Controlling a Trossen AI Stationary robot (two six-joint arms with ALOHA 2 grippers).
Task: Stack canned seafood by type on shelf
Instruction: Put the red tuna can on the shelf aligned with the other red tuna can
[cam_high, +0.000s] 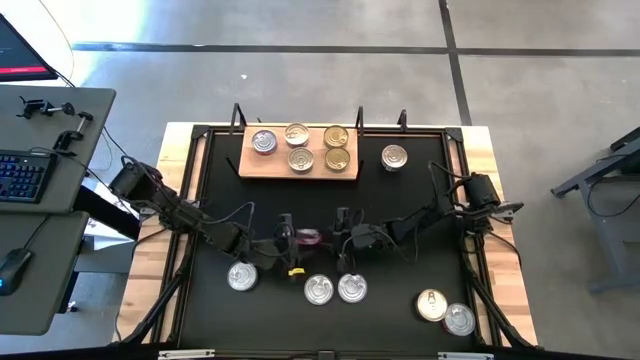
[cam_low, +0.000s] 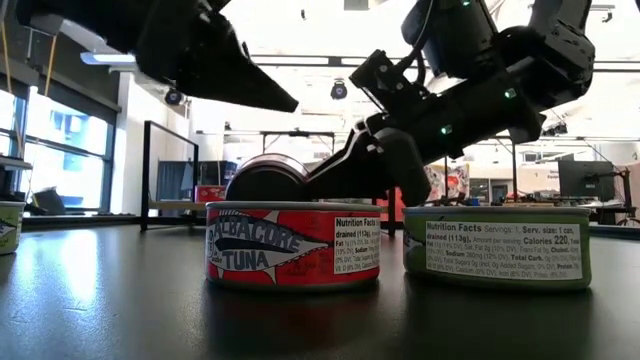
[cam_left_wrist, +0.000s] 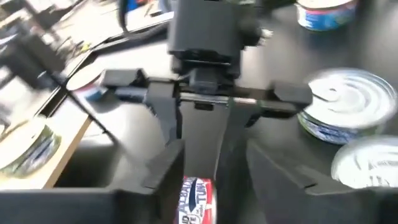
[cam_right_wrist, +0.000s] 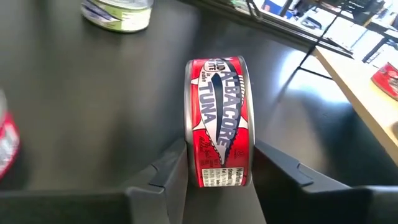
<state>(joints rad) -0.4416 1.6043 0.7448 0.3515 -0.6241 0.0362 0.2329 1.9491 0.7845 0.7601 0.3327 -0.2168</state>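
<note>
Handover of a red albacore tuna can (cam_right_wrist: 219, 121) above the middle of the table.

The left gripper (cam_high: 285, 232) has its jaws spread and holds nothing; the right gripper (cam_right_wrist: 217, 168) pinches the can on edge. Next, the left arm must take the can and carry it to the wooden shelf (cam_high: 248, 168), which already holds five cans.
</note>
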